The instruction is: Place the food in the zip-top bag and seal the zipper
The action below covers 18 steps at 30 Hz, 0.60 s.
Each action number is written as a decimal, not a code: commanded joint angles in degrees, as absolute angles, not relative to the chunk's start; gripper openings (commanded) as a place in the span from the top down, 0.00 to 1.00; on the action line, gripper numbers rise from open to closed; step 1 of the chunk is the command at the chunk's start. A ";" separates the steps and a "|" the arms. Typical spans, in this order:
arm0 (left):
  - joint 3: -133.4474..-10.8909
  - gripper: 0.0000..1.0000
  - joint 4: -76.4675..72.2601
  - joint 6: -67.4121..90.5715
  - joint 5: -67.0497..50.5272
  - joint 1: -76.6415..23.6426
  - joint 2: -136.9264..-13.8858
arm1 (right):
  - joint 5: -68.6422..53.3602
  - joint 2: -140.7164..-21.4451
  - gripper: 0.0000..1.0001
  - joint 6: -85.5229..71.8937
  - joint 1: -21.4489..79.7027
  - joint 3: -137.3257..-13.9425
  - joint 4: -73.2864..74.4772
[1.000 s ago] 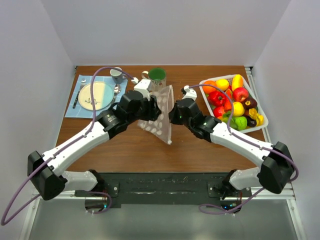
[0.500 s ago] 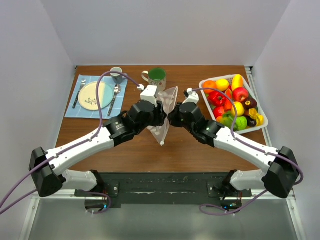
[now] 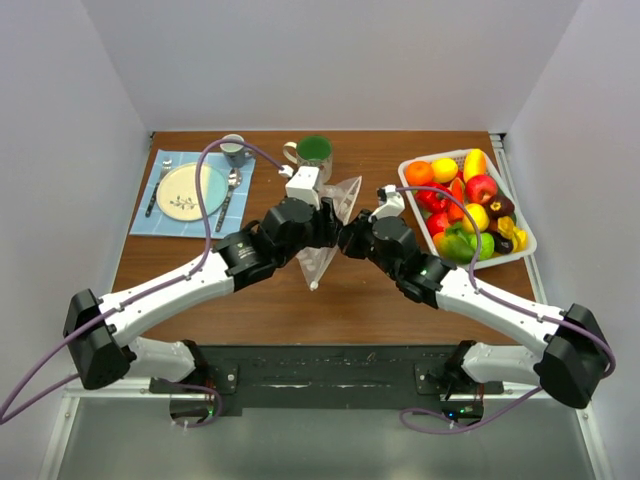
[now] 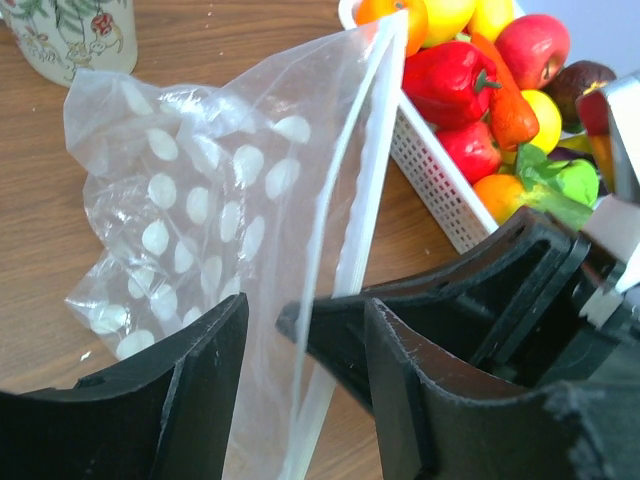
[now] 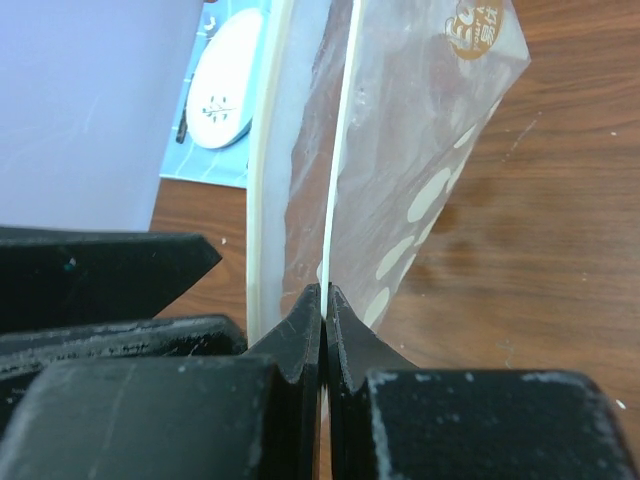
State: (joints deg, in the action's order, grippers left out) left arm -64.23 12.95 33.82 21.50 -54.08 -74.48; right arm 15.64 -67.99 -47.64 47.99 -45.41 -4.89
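The clear dotted zip-top bag (image 3: pixel 330 215) hangs upright above the table's middle, between both grippers. My right gripper (image 5: pixel 324 295) is shut on one lip of its mouth, a thin pale zipper strip (image 5: pixel 340 150). The other lip (image 5: pixel 262 150) stands apart to the left, so the mouth is slightly open. My left gripper (image 4: pixel 300 390) is open, with its fingers on either side of the bag's zipper edge (image 4: pixel 365 200) and one right finger between them. The food (image 3: pixel 465 205) lies piled in the white basket; it also shows in the left wrist view (image 4: pixel 470 90).
The white slatted basket (image 3: pixel 528 245) stands at the right edge. A green mug (image 3: pixel 313 150) stands just behind the bag. A plate (image 3: pixel 190 192) with cutlery lies on a blue mat at the back left, beside a small cup (image 3: pixel 233 148).
My left gripper has moved slightly closer to the right one at the table's middle. The bag has turned from a broad face to nearly edge-on between them.
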 commanded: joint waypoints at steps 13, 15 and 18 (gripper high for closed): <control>-75.23 0.70 20.90 29.09 36.19 -54.32 -83.05 | 16.61 -66.01 1.00 -47.73 48.25 -48.07 -4.06; -77.95 0.91 28.16 29.00 45.23 -54.32 -83.76 | 19.15 -66.36 1.00 -47.37 48.25 -49.82 3.29; -81.21 1.00 41.25 32.33 59.74 -54.06 -83.50 | 23.28 -67.85 1.00 -45.71 47.99 -54.30 13.84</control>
